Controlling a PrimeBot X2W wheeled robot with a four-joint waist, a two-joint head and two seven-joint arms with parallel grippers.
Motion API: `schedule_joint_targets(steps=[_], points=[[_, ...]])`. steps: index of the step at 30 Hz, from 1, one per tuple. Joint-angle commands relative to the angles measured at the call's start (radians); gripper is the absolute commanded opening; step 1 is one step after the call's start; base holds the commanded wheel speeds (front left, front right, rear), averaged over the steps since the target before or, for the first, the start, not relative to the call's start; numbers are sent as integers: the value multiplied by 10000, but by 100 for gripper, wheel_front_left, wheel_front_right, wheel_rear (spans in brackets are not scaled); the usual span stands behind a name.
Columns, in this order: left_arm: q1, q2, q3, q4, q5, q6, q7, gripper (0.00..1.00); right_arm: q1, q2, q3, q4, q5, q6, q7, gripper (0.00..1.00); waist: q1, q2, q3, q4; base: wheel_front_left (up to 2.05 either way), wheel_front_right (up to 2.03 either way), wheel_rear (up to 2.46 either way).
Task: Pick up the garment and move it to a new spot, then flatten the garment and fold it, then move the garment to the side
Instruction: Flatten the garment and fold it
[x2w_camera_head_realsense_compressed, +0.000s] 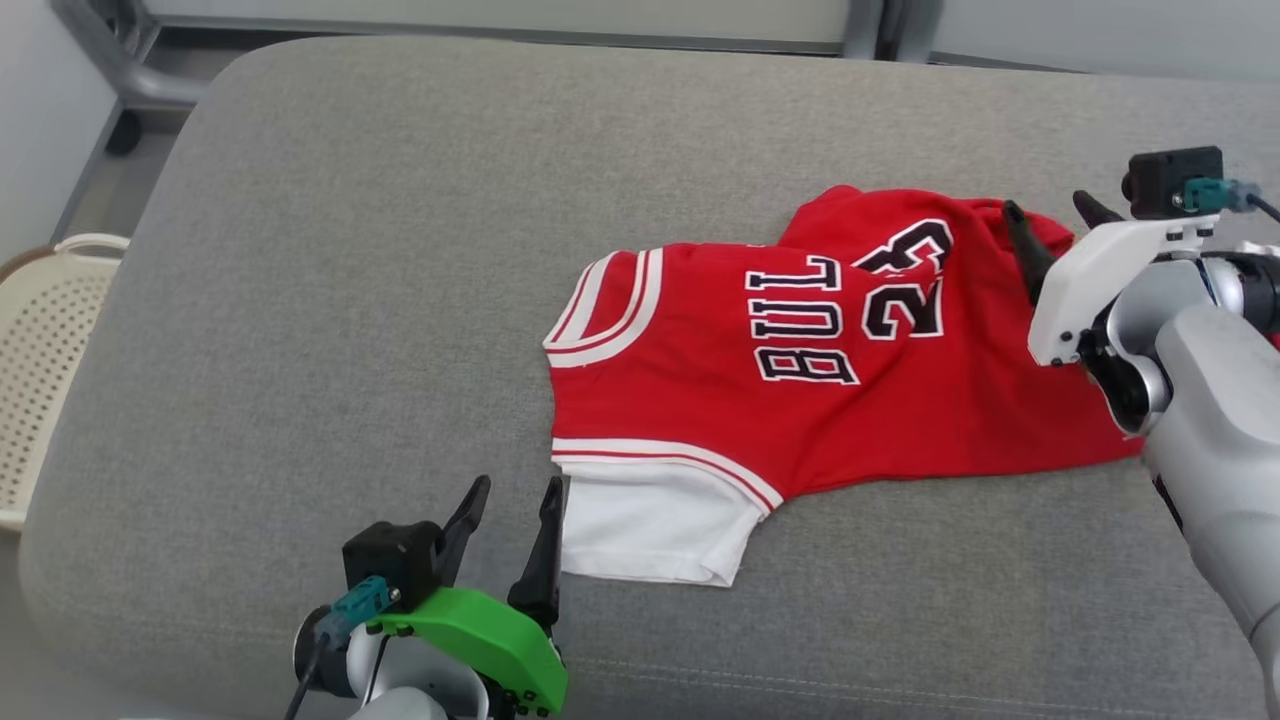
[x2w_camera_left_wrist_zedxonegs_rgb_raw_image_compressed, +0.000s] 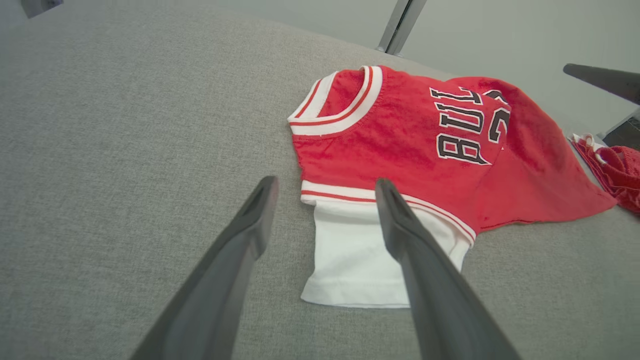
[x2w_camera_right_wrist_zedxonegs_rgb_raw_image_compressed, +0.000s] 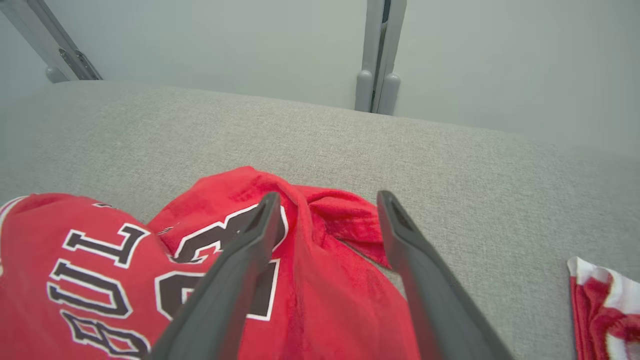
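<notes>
Left arm (x2w_camera_head_realsense_compressed: 470, 632) low and near, right arm (x2w_camera_head_realsense_compressed: 1212, 432) outstretched, both with jaws parted.

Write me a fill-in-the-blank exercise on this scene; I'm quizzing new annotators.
1. The jersey lies on a ____ cushion.
2. The number printed on it is ____.
3. Its sleeve near the left end effector is coloured ____.
4. The right end effector, at the jersey's crumpled end, is ____, not shut.
Missing words: gray; 23; white; open.
</notes>
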Motion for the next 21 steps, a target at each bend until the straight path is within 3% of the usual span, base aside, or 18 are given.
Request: schedule_joint_targets(steps=[1,4,11,21], points=[[83,86,33,-29,18,67,18,100,339,-140,25,-246,237,-4,-227,100,0,0,-618,-717,0,0,0],[189,258,189,-83,-56,128,-4,100,1182,-395,-13,-1019,625,-4,-855,100,0,0,-1021,-1319,0,0,0],[418,601,554,5,-115,260,-186,100,2780,-439,-581,-2096,251,-3,-1738,100,0,0,-1586,-2004,0,0,0],[1444,1040,1511,-37,-46,178,-476,100,5358,541,-2352,-4374,-1209,-3,-1852,100,0,0,-2203,-2232,0,0,0]])
